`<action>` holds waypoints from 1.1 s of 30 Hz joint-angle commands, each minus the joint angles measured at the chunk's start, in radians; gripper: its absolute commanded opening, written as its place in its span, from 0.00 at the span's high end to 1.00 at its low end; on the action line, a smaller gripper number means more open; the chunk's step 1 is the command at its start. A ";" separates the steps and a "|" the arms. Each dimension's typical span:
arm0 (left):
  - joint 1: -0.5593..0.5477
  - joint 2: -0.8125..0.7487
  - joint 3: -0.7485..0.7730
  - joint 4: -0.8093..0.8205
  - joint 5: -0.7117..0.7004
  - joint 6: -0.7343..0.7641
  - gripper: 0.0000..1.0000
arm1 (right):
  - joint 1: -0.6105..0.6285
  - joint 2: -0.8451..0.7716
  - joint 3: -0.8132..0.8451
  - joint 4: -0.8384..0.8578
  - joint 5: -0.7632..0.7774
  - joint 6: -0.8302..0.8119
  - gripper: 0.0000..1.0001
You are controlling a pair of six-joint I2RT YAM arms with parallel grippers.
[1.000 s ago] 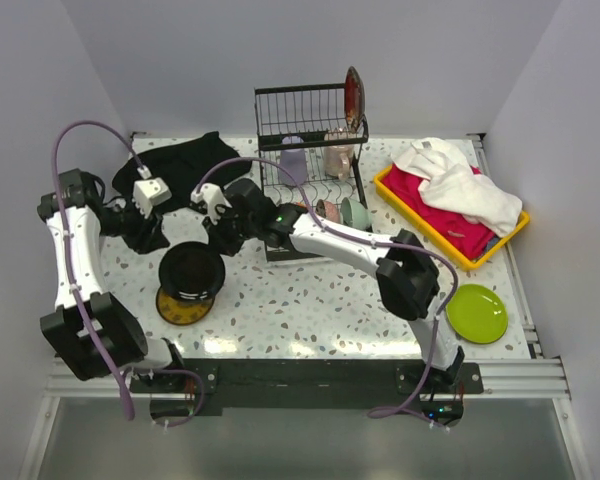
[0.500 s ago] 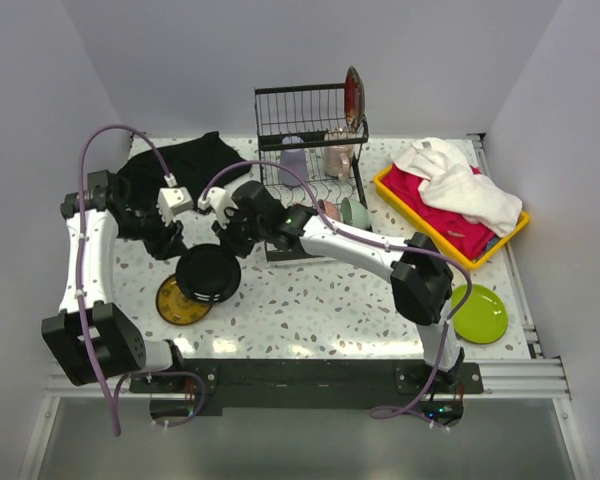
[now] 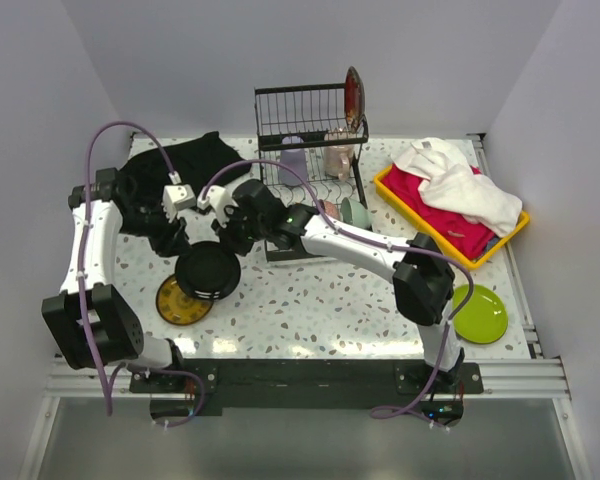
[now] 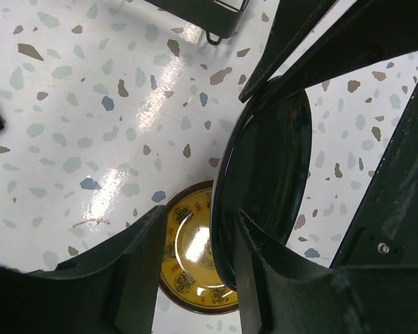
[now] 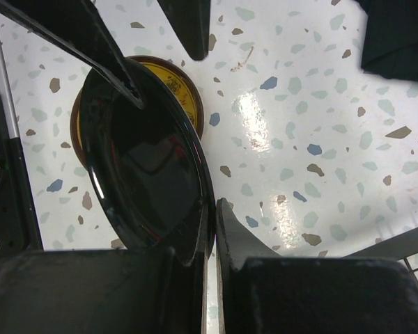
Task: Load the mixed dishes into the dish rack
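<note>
The right gripper (image 5: 207,233) is closed tight on the rim of the black plate (image 5: 143,167) and holds it tilted above the table (image 5: 320,104). The left gripper (image 4: 200,229) stands half open around the rim close by. A gap shows on one side, and the other finger perhaps touches. A yellow patterned dish (image 4: 188,257) lies below. The dish rack (image 3: 310,110) stands near, farther back.

Robot lab booth: plain grey walls (image 3: 180,60), speckled tabletop (image 3: 320,300), aluminium mounting rail (image 3: 520,378).
</note>
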 commanded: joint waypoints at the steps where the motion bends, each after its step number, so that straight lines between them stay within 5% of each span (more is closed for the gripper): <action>1: -0.040 0.018 0.017 -0.014 0.071 -0.011 0.55 | 0.003 -0.089 0.047 0.059 -0.005 -0.019 1.00; 4: -0.064 0.030 0.014 -0.014 0.070 -0.019 0.62 | 0.005 -0.091 0.046 0.066 -0.002 -0.016 1.00; 10: -0.080 0.055 0.022 -0.014 0.087 -0.032 1.00 | 0.003 -0.094 0.052 0.070 0.013 -0.002 1.00; 12: -0.080 0.055 0.028 -0.014 0.102 -0.032 1.00 | 0.005 -0.091 0.049 0.054 0.030 0.013 1.00; 13: -0.082 0.055 0.030 -0.012 0.107 -0.032 1.00 | 0.003 -0.092 0.047 0.048 0.033 0.030 0.89; 14: -0.080 0.055 0.033 -0.011 0.110 -0.035 1.00 | 0.003 -0.095 0.031 0.042 0.033 0.036 0.67; 17: -0.080 0.056 0.036 0.002 0.126 -0.048 1.00 | 0.002 -0.115 -0.015 0.031 0.012 0.062 0.55; 27: -0.080 0.058 0.040 0.065 0.186 -0.114 1.00 | -0.026 -0.126 -0.080 0.019 -0.052 0.151 0.54; 33: -0.079 0.064 0.057 0.092 0.225 -0.132 1.00 | -0.066 -0.108 -0.089 0.036 -0.143 0.217 0.63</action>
